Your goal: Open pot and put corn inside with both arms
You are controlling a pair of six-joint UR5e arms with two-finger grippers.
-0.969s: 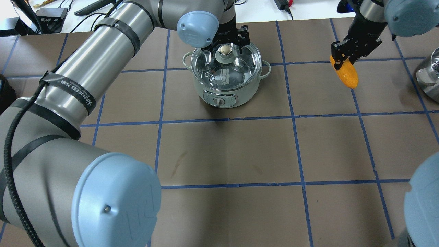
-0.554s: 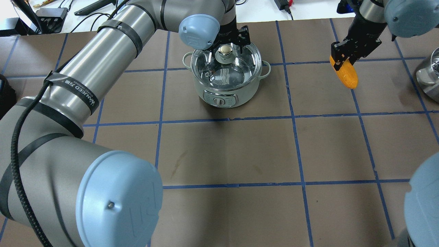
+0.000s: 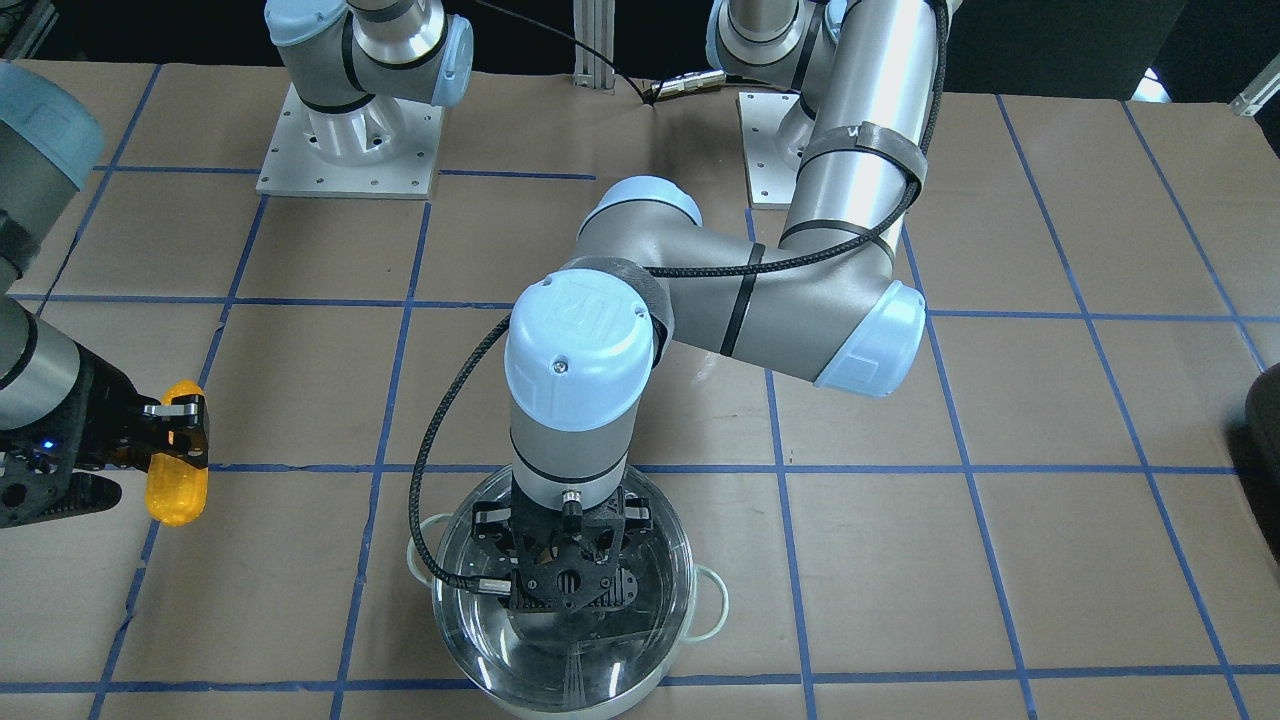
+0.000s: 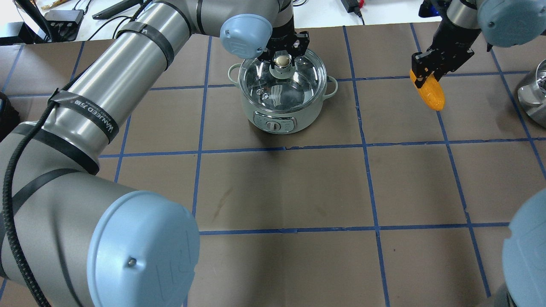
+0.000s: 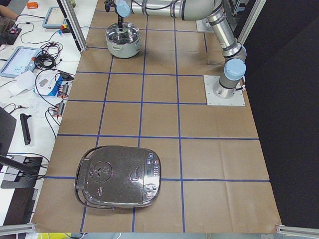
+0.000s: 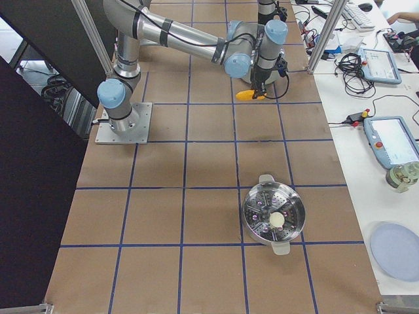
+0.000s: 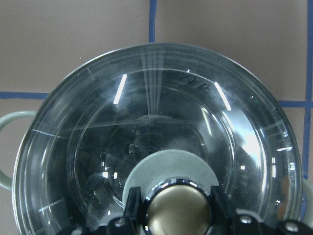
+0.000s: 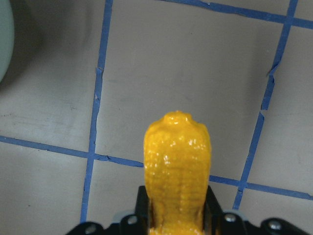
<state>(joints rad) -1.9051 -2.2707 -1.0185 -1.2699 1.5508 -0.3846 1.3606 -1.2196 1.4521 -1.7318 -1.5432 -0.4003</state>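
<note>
Corn [image 4: 431, 94] clamped in right gripper [image 4: 428, 79] | left gripper [image 4: 281, 61] pinching lid knob [image 7: 178, 210] on pot [image 4: 281, 110]

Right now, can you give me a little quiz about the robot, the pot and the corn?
1. True or false: the corn is inside the pot.
2. What does the left tool grip? A the knob; B a pot handle; C the corn.
3. Fill in: the right tool holds the ____ up off the table.

Key: 1 false; 2 A; 3 corn.
</note>
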